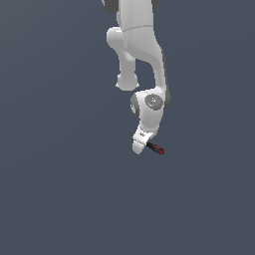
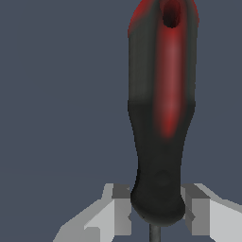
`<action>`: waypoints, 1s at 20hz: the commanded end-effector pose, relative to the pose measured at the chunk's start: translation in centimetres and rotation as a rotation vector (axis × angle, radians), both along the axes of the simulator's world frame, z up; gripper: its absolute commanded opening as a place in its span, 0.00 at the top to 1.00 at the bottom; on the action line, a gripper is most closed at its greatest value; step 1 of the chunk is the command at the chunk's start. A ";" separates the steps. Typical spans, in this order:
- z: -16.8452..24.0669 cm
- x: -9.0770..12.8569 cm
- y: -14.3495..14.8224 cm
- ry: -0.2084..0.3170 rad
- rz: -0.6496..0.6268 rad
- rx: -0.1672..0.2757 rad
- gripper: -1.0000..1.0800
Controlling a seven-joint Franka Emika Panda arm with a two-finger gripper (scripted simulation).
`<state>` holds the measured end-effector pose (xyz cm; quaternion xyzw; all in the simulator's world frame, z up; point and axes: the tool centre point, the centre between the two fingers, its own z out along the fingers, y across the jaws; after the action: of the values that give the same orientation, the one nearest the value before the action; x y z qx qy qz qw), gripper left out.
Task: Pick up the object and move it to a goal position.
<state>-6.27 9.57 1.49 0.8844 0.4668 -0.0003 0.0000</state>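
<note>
Your wrist view shows the end effector clenched on the screwdriver near its black end — detail the exterior view hides, showing only its red end protruding.

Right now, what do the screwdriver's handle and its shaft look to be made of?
The screwdriver handle looks like matte moulded plastic or rubber, black with soft red panels and no sharp highlights. The shaft looks like grey metal, but only a thin stub shows, so that's uncertain. It's a render, so both are guesses. The gripper fingers flank the handle's base.
</note>
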 end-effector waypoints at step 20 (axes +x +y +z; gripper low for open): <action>2.0 0.4 -5.8 0.000 0.000 0.000 1.00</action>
<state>-6.02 4.99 3.05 0.8841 0.4674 -0.0006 -0.0004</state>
